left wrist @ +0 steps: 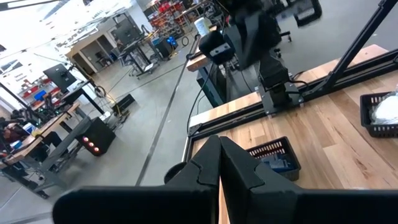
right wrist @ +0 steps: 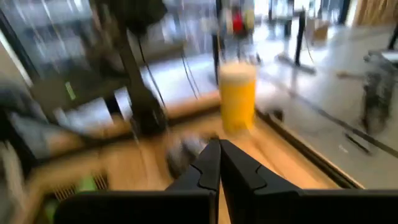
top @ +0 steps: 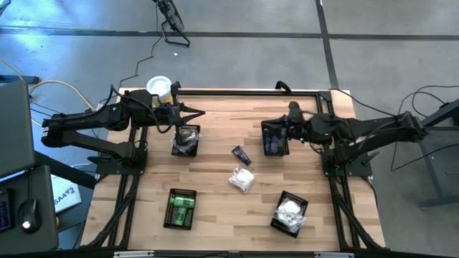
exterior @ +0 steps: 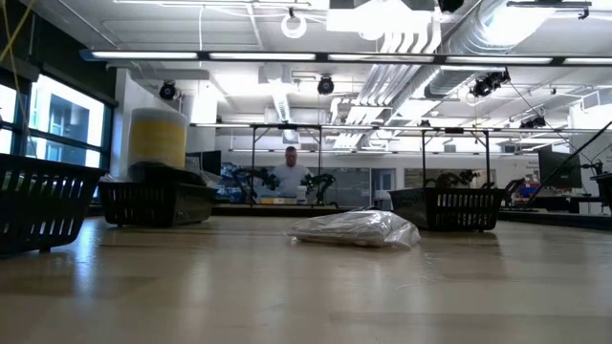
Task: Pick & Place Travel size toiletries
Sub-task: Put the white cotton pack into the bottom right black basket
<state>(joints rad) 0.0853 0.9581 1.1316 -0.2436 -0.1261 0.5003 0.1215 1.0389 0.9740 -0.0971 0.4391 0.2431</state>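
Note:
A dark blue tube (top: 241,155) and a silvery-clear packet (top: 242,179) lie flat on the wooden table near its middle; the packet (exterior: 356,229) also shows in the low view. My left gripper (top: 199,113) hovers shut and holding nothing above the far-left black basket (top: 186,140). My right gripper (top: 267,129) hovers shut and holding nothing over the far-right basket (top: 275,139), which holds blue tubes (left wrist: 278,163). Both pairs of fingers meet in their wrist views, left gripper (left wrist: 219,155) and right gripper (right wrist: 219,155).
A basket of green bottles (top: 181,208) stands at the near left and a basket of white packets (top: 290,213) at the near right. A yellow canister with a white lid (top: 159,87) stands at the far left corner. A black frame (top: 229,92) borders the table.

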